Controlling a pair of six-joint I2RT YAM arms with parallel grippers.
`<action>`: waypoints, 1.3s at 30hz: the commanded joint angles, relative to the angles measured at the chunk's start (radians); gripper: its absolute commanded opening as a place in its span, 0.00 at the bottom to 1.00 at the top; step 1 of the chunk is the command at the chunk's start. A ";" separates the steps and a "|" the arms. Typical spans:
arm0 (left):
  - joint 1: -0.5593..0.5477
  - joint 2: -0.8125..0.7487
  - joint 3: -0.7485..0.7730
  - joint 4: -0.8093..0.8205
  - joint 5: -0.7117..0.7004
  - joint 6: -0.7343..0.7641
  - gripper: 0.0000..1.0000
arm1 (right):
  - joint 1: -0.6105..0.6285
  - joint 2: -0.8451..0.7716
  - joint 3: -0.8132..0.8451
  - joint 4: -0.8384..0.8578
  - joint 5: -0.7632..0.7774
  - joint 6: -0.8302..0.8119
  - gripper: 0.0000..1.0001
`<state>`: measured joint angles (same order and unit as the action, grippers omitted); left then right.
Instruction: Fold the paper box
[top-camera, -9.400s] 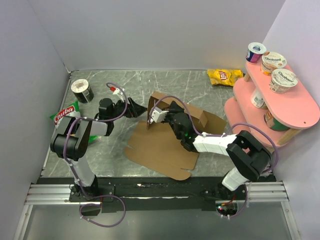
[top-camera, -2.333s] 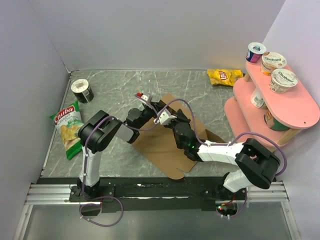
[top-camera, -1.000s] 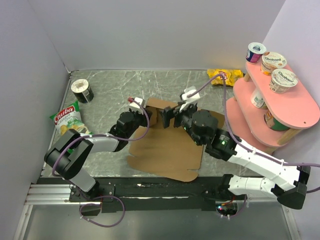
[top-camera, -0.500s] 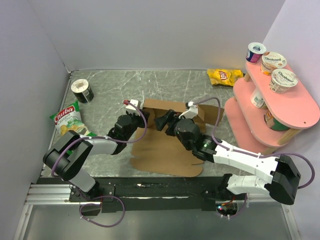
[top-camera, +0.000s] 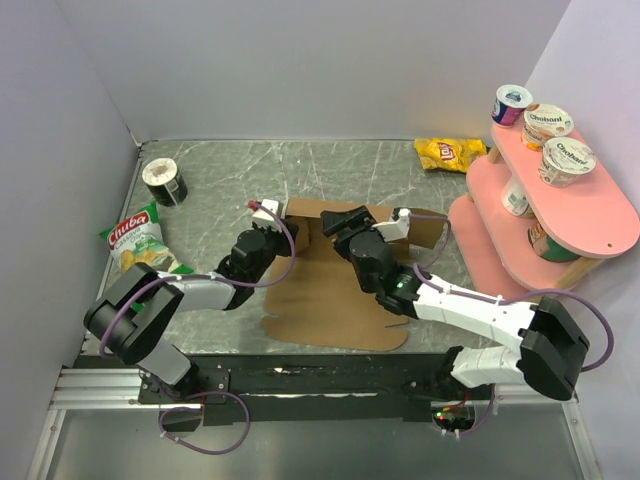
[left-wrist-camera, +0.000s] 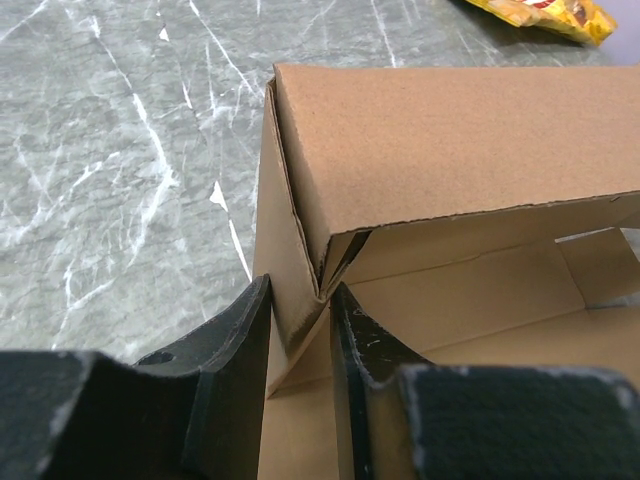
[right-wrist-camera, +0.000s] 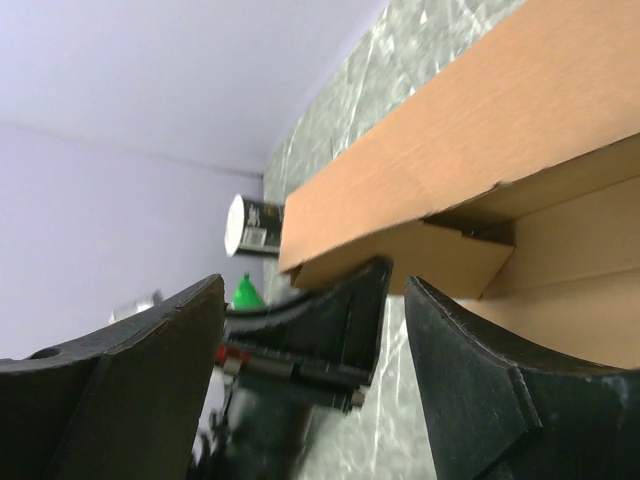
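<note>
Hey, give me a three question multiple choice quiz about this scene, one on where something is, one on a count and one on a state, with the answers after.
1. Where does the yellow chip bag lie?
A) against the left wall
B) at the far edge, beside the pink shelf
C) in the near left corner

2. How many yogurt cups stand on the shelf's top tier?
A) one
B) three
C) five

3. What is the left tool doing?
A) pinching a side wall of the paper box
B) hanging open above it
C) shut on nothing

Answers:
1 B, the bag sits just left of the shelf at the back.
2 B, three lids show on the top tier.
3 A, the left wrist view shows cardboard between its fingers.
</note>
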<state>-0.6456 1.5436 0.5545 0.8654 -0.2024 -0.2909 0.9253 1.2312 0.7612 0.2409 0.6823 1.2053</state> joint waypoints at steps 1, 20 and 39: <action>-0.012 -0.022 0.024 -0.049 -0.040 0.018 0.01 | -0.022 0.039 0.010 0.055 0.092 0.082 0.79; -0.040 0.004 0.021 -0.026 -0.060 0.093 0.01 | -0.048 0.209 -0.003 0.299 0.215 0.068 0.68; -0.040 0.061 0.005 0.064 -0.103 0.137 0.18 | -0.092 0.275 0.001 0.235 0.197 0.168 0.23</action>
<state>-0.6823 1.5738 0.5686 0.8959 -0.2653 -0.1726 0.8398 1.4853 0.7582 0.4904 0.8417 1.3396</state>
